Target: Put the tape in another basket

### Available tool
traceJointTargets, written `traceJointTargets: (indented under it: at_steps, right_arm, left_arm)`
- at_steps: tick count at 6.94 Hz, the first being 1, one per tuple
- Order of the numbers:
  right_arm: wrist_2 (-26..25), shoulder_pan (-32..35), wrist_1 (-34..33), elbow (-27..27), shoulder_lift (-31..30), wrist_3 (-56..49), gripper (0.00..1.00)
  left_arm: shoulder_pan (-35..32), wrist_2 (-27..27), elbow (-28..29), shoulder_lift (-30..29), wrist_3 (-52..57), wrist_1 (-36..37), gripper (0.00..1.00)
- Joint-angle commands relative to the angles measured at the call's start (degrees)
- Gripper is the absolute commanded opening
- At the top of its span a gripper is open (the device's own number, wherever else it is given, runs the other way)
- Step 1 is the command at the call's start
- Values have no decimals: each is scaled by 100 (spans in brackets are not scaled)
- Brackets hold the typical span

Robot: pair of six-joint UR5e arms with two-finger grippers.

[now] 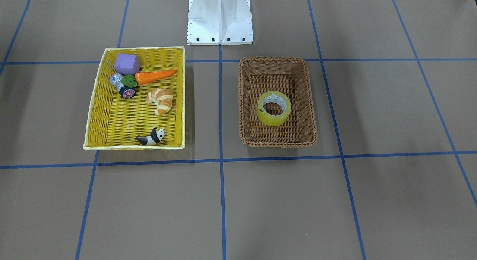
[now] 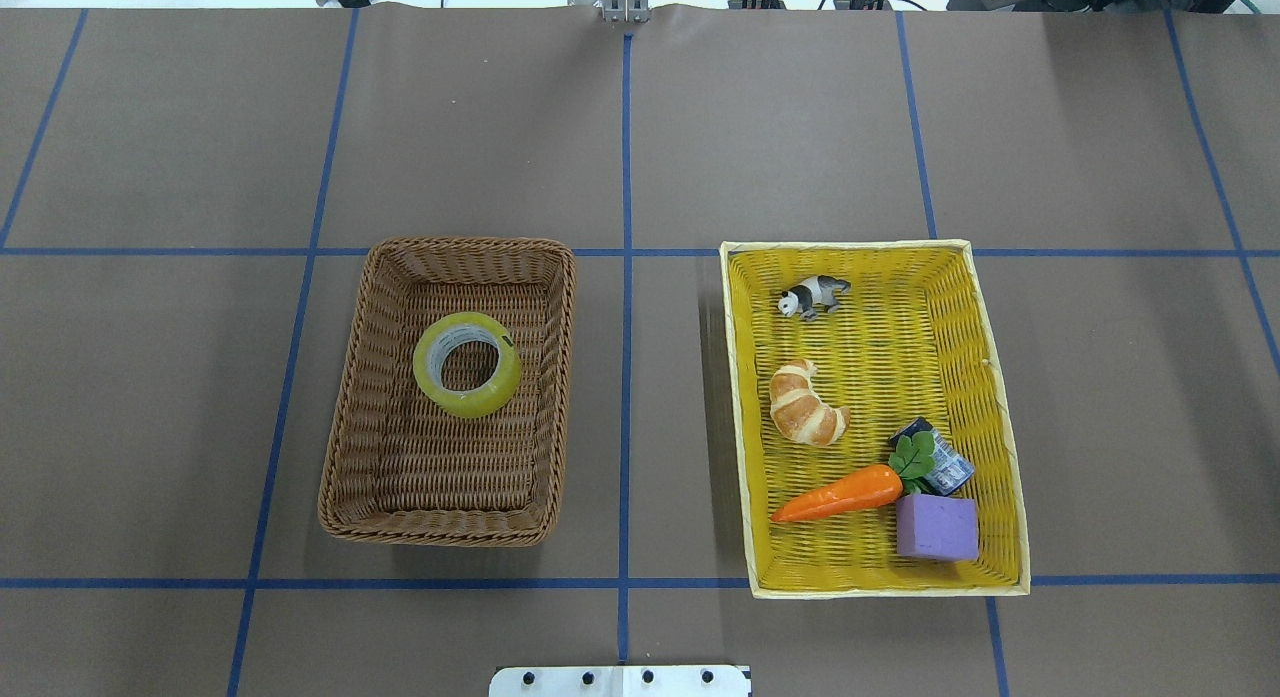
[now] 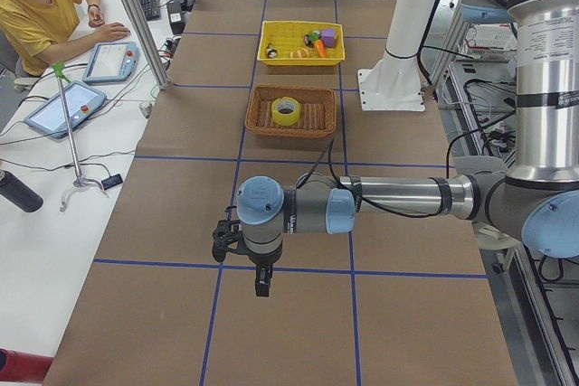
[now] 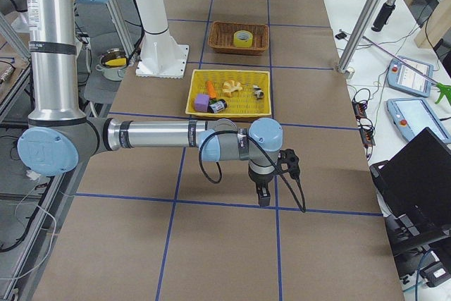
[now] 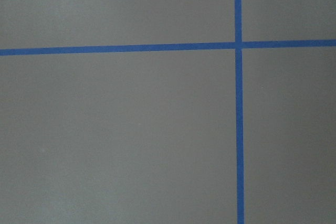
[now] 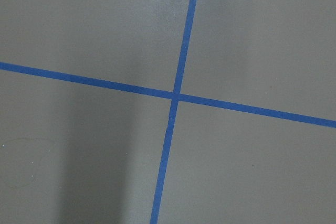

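Lower middle of the left side view: the near arm's black left gripper (image 3: 262, 288) points down over a brown paper-covered table (image 3: 163, 332) marked with blue grid lines. Whether its jaws are apart or together cannot be told. The same holds for the right gripper (image 4: 263, 199), low centre in the right side view.

Overhead view, centre left: a wide roll of translucent yellowish-green packing tape (image 2: 467, 364) lies flat inside a rectangular brown woven wicker basket (image 2: 368, 377). At the right, apart from it, a shallow bright yellow woven basket (image 2: 985, 377) holds a panda figure (image 2: 813, 296), croissant (image 2: 806, 404), orange carrot (image 2: 840, 492), purple block (image 2: 936, 527) and small bottle (image 2: 945, 467).
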Motion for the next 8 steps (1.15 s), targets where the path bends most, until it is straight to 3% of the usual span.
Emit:
traceJointTargets:
  at_steps: [1,8]
  right_arm:
    - [-6,1,12,-7,-12,0,100]
    - [-15,1,21,-174,-3,0,100]
  left_arm:
    - [10,-112,-25,-50,-512,-128,99]
    - [10,-94,-42,20,-477,-463,99]
